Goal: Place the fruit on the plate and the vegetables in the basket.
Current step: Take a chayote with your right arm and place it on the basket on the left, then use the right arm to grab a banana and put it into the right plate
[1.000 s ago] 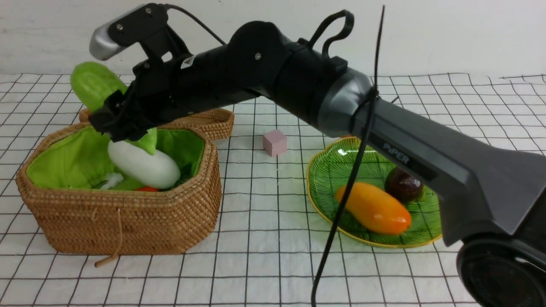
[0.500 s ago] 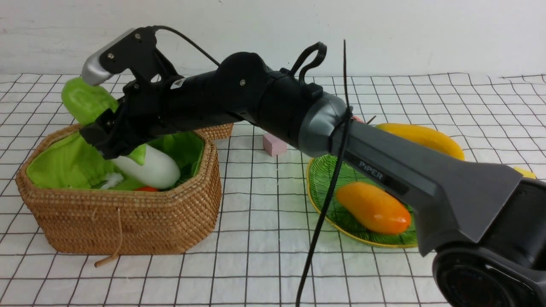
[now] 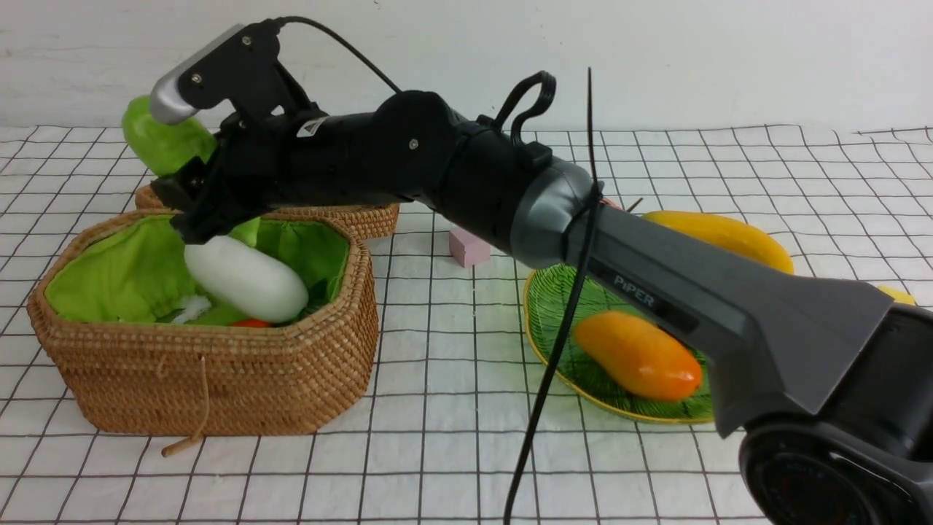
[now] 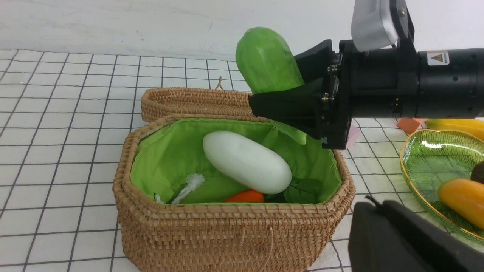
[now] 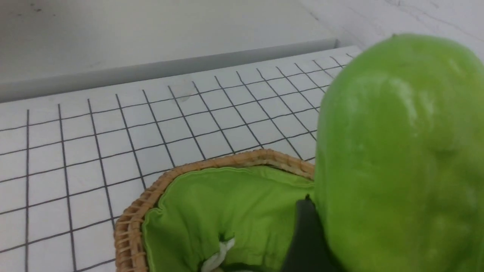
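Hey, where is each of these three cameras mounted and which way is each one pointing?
Front view: between the arms, facing forward; the right arm reaches across to the basket.
Left wrist view: on the left arm, facing the basket side-on; the shut left gripper shows in the foreground.
Right wrist view: on the right arm, looking past the held cucumber into the basket; one dark finger shows.
Shared: front and left wrist views both show the radish.

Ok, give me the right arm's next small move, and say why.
Probably carry the cucumber away from the basket: the right fingers hold it up above the back rim, and the radish fills the middle.
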Action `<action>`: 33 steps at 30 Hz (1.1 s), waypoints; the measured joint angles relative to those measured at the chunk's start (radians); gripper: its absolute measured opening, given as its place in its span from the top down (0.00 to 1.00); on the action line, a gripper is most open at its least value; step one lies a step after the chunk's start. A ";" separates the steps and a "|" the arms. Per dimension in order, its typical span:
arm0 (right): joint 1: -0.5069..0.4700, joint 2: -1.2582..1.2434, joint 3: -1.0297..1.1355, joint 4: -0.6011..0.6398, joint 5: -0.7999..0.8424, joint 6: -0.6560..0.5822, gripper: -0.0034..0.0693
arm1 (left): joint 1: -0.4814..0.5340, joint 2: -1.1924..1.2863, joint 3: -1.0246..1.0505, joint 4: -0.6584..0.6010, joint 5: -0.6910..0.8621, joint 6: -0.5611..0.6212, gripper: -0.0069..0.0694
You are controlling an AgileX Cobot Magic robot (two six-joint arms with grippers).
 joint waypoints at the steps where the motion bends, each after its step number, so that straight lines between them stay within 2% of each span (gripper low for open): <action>1: 0.000 0.000 0.000 -0.002 -0.002 0.000 0.28 | 0.000 0.000 0.000 -0.001 0.000 0.000 0.90; 3: 0.000 0.000 0.000 -0.011 -0.006 0.000 0.18 | 0.000 0.000 0.000 -0.003 -0.021 0.000 0.90; 5: 0.000 0.000 0.000 -0.014 -0.006 0.000 0.13 | 0.000 0.000 0.000 -0.003 -0.030 0.000 0.90; 8: 0.000 0.000 0.000 -0.015 -0.005 0.000 0.11 | 0.000 0.000 0.000 -0.004 -0.030 0.000 0.90; 10: -0.001 -0.002 0.000 -0.015 0.015 0.006 0.13 | 0.000 0.000 0.000 -0.004 -0.030 0.000 0.90; 12: -0.005 -0.011 0.000 -0.021 0.071 0.030 0.17 | 0.000 0.000 0.000 -0.005 -0.030 0.000 0.90; 13: -0.012 -0.037 0.001 -0.048 0.156 0.073 0.25 | 0.000 0.000 0.000 -0.005 -0.030 0.000 0.90; 16: -0.031 -0.089 0.001 -0.117 0.303 0.165 0.38 | 0.000 0.000 0.000 -0.009 -0.036 0.000 0.90; 19: -0.076 -0.207 0.001 -0.278 0.556 0.350 0.65 | 0.000 0.000 0.000 -0.036 -0.072 0.011 0.90; 20: -0.079 -0.207 0.000 -0.278 0.570 0.360 0.67 | 0.000 0.000 0.000 -0.041 -0.074 0.012 0.90; 21: -0.110 -0.262 0.000 -0.349 0.672 0.428 0.82 | 0.000 0.000 0.000 -0.067 -0.093 0.032 0.90; 22: -0.113 -0.267 0.000 -0.356 0.696 0.444 0.84 | 0.000 0.000 0.000 -0.071 -0.096 0.032 0.90; 23: -0.143 -0.309 0.000 -0.400 0.784 0.494 0.93 | 0.000 0.000 0.000 -0.113 -0.107 0.056 0.90; 26: -0.196 -0.369 0.000 -0.440 0.863 0.567 0.96 | 0.000 0.000 0.000 -0.198 -0.113 0.117 0.90; 32: -0.308 -0.509 0.037 -0.522 0.879 0.677 0.96 | 0.000 0.000 0.000 -0.394 -0.122 0.307 0.90; 33: -0.313 -0.516 0.042 -0.527 0.879 0.685 0.96 | 0.000 0.000 0.000 -0.400 -0.124 0.307 0.90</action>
